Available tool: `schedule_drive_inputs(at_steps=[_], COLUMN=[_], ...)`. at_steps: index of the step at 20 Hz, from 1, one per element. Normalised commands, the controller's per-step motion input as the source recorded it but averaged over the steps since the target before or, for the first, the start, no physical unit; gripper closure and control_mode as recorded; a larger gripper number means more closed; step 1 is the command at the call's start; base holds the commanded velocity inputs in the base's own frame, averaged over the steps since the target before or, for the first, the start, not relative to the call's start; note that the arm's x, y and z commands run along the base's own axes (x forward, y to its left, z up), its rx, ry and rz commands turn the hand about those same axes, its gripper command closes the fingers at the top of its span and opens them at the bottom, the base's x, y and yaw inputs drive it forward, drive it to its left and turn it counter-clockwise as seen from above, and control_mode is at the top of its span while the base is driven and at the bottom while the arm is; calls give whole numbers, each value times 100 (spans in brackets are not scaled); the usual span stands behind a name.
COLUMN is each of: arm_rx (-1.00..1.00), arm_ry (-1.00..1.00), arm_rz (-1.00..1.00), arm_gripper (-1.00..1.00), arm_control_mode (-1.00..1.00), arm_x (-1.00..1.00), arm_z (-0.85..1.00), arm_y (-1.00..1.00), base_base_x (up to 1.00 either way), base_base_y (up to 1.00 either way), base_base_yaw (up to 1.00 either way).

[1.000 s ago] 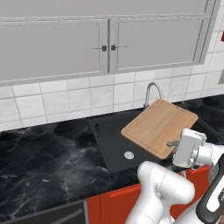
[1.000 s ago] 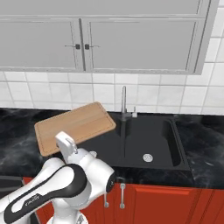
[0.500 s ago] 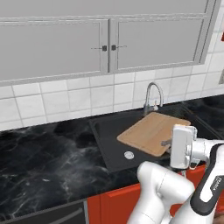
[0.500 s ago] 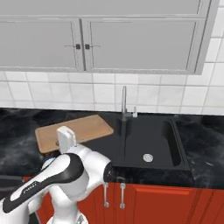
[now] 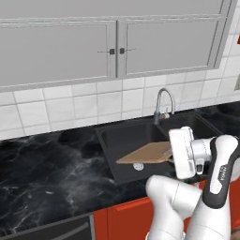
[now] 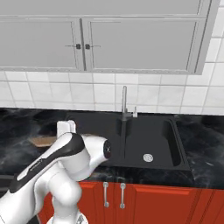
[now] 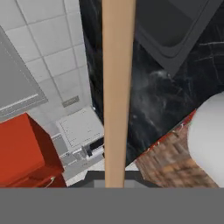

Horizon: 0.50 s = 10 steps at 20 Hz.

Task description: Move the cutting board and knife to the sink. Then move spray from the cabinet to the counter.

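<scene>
Far left in the left base view: glossy black marble worktop (image 5: 51,173), veined grey-white, under a white tiled wall and grey wall cupboards (image 5: 112,47). Further right, set into that worktop, the dark sink (image 5: 124,140) with its curved chrome faucet (image 5: 161,101) at the back edge; a round drain showing in the basin floor, nothing lying on that floor. Held above the basin's right part, tilted and clear of the bottom: the light-tan cutting board (image 5: 145,153), its right end at the white hand (image 5: 180,157). Hand closed tight on that end of the board. Right of that, the white arm. In the right base view, from the left: a tan sliver of the board (image 6: 43,141) poking out behind the arm, then the basin (image 6: 153,144) further right, again bare apart from its drain. In the hand view, the board (image 7: 117,92) seen edge-on as a tan strip rising from the bottom, a corner of the basin (image 7: 175,30) to the upper right of it. Exact fingertip contact hidden.
</scene>
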Motion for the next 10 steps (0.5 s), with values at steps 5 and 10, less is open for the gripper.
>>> schedule_drive_inputs(at_steps=[5,10], arm_rx=[-3,-7], arm_ry=[18,9], arm_rz=[1,3], arm_gripper=[100,100], arm_control_mode=[-100,-100], arm_x=[41,40], arm_z=[0,0], arm_y=[0,-1], base_base_x=[0,0], base_base_y=[0,0], base_base_yaw=[0,0])
